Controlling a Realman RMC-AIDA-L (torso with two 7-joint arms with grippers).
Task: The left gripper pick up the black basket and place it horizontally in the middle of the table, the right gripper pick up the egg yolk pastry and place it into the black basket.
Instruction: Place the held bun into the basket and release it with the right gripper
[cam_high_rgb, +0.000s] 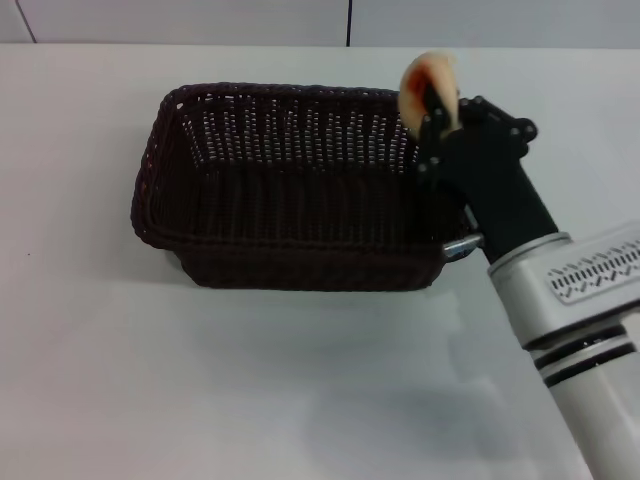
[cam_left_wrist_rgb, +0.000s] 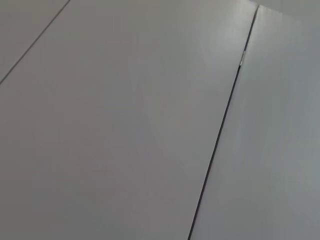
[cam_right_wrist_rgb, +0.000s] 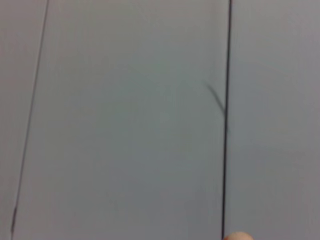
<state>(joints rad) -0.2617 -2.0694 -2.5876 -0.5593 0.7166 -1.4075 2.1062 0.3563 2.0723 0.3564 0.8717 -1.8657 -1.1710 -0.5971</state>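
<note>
basket (cam_high_rgb: 290, 190): sits flat mid-table, done
pastry (cam_high_rgb: 428, 82): pinched in right gripper (cam_high_rgb: 432, 100) above basket's corner, drop left

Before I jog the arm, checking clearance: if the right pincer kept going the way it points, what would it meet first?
Probably nothing close: the right pincer, holding the pastry, points up past the basket toward a plain wall; depth unclear.

The basket (cam_high_rgb: 290, 190) is dark woven wicker, rough, with openwork sides and a braided rim. The table (cam_high_rgb: 150, 380) is smooth white with a soft sheen. The pastry (cam_high_rgb: 422, 82) looks pale, smooth and matt, marked orange-red. The right gripper (cam_high_rgb: 440, 115) is matt black, plastic-looking; its arm (cam_high_rgb: 580, 290) is smooth silver, satin like metal
</note>
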